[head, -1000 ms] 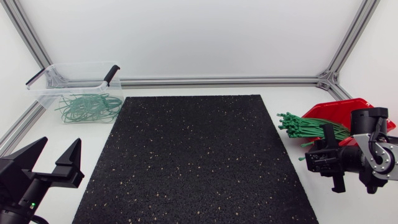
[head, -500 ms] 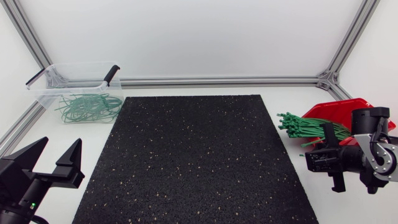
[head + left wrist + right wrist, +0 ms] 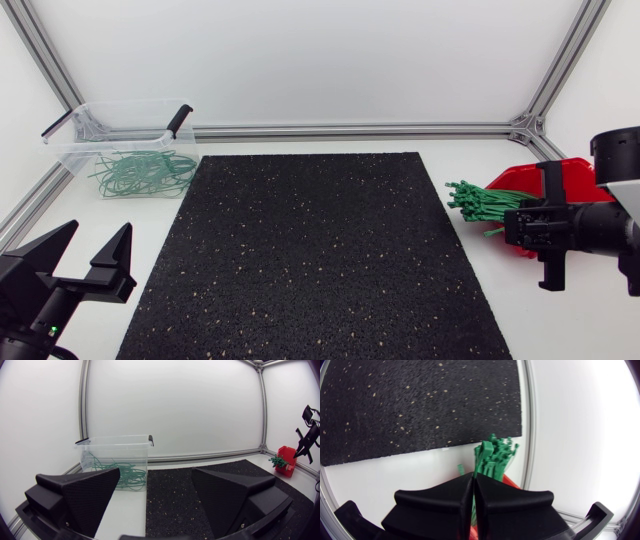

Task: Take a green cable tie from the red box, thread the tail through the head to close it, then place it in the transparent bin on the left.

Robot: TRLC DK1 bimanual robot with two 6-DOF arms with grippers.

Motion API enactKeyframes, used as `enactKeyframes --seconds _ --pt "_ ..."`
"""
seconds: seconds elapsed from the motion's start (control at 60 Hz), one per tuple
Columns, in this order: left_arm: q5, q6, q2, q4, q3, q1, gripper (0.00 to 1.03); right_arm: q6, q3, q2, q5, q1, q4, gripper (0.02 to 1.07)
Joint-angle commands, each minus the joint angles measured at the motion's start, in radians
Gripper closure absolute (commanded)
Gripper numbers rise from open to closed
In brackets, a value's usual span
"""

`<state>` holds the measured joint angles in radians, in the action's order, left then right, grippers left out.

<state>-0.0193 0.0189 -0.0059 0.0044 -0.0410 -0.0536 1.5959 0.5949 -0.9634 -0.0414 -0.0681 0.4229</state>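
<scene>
Right gripper (image 3: 512, 228): fingers pressed flat together. Through the wrist cam (image 3: 472, 484) I can't tell if a tie is pinched in the seam.

- Over the last second the right arm moved up; its wrist housing is now partly cropped.
- The loose green tail below the bundle shifted up with it, so my guess is one tie is being drawn out. Unconfirmed.
- Green cable ties (image 3: 478, 200) otherwise unmoved: a fanned bundle spilling from the red box (image 3: 575, 172) at mid right, just ahead of the fingertips (image 3: 492, 455).
- Left gripper (image 3: 85, 262) at lower left hasn't moved, fingers wide apart (image 3: 156, 479), nothing between them.
- Threading not started.

Materials:
- Ties are thin, stiff plastic strips with blocky heads.
- Red box is glossy moulded plastic.
- Mat (image 3: 310, 260) is black rubber crumb, flecked, grippy-looking.
- Transparent bin (image 3: 70, 150) at upper left is clear and thin-walled with black clips, and holds looped ties (image 3: 140, 172).
</scene>
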Motion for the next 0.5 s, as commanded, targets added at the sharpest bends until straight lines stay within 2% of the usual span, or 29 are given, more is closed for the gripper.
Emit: enactKeyframes --seconds 0.0,0.167,0.233,0.35,0.483 --pt "0.002 -0.008 0.009 -0.029 0.038 0.003 0.04 -0.086 0.042 0.041 0.035 0.051 0.019 1.01" --pt "0.004 -0.008 0.009 -0.029 0.038 0.001 0.04 -0.197 0.066 0.095 0.143 0.177 0.014 1.01" --pt "0.004 -0.008 0.009 -0.029 0.038 0.003 0.04 -0.261 0.092 0.103 0.181 0.238 0.056 1.01" --pt "0.004 -0.008 0.014 -0.029 0.038 0.005 0.04 -0.326 0.108 0.175 0.227 0.352 0.028 1.01" --pt "0.004 -0.008 0.02 -0.029 0.038 0.006 0.04 -0.407 0.148 0.193 0.319 0.482 0.082 1.01"
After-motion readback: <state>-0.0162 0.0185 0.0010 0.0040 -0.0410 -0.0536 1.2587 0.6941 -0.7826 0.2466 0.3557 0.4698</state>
